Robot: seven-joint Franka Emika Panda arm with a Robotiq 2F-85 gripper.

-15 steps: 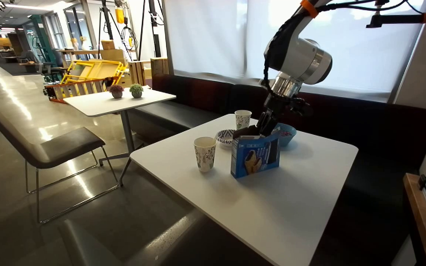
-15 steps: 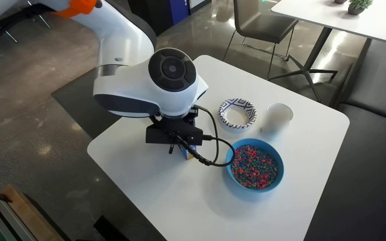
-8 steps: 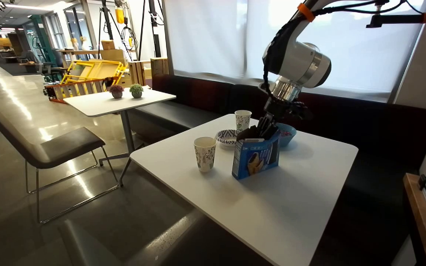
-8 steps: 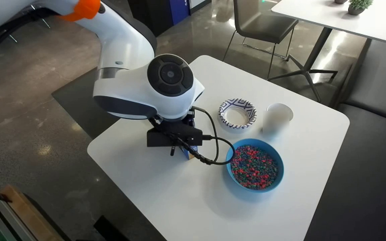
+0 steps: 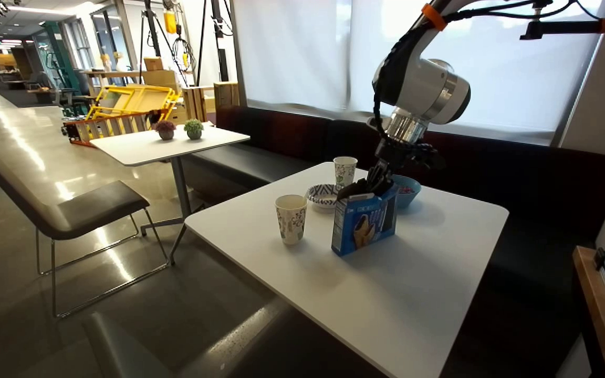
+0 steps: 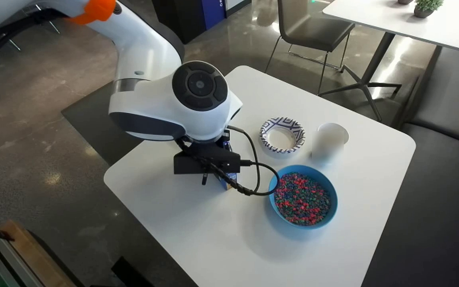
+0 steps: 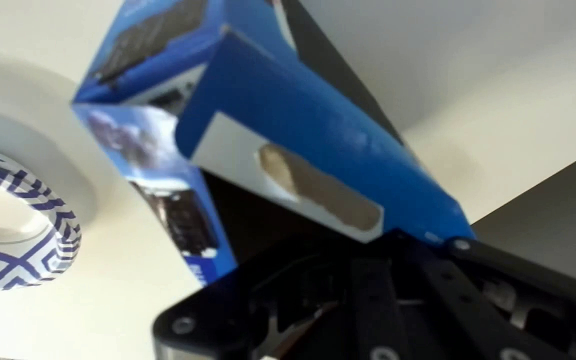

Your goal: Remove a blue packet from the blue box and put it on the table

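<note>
Blue box (image 5: 364, 224) has shifted slightly across the table (image 5: 413, 286) within the last second, upright, gripper (image 5: 380, 182) down at its open top. Probably nudged mid-reach; removal looks pending. Can't tell whether gripper is clenched; packet not visible, presumably inside.

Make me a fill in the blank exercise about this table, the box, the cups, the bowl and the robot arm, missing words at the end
The blue box stands upright with the gripper at its opening, which faces ____.
In an exterior view, ____ paper cups are visible on the table.
The bowl filled with small coloured bits is ____ in colour.
The band around the robot arm is ____.

Missing words: up; two; blue; orange.
</note>
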